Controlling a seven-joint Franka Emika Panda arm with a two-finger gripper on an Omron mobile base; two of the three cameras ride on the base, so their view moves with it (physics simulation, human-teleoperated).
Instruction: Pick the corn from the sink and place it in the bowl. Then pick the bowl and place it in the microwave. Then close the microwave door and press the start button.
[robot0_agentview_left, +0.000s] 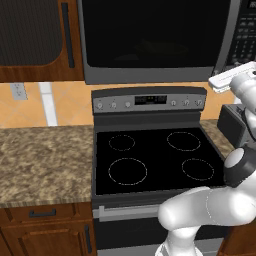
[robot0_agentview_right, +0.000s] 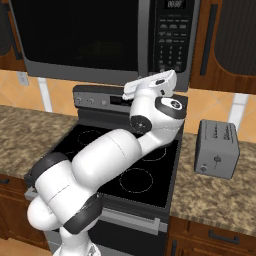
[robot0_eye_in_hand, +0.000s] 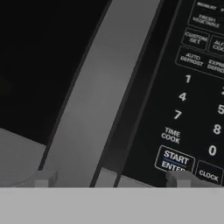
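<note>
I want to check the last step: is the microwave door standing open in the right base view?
No, the microwave door lies flat and shut against the front of the microwave, its grey frame flush beside the button panel.

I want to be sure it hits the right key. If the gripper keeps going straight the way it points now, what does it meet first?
Probably the microwave front: the open gripper straddles the door's grey edge, one fingertip just below the START button. Depth is unclear.
</note>
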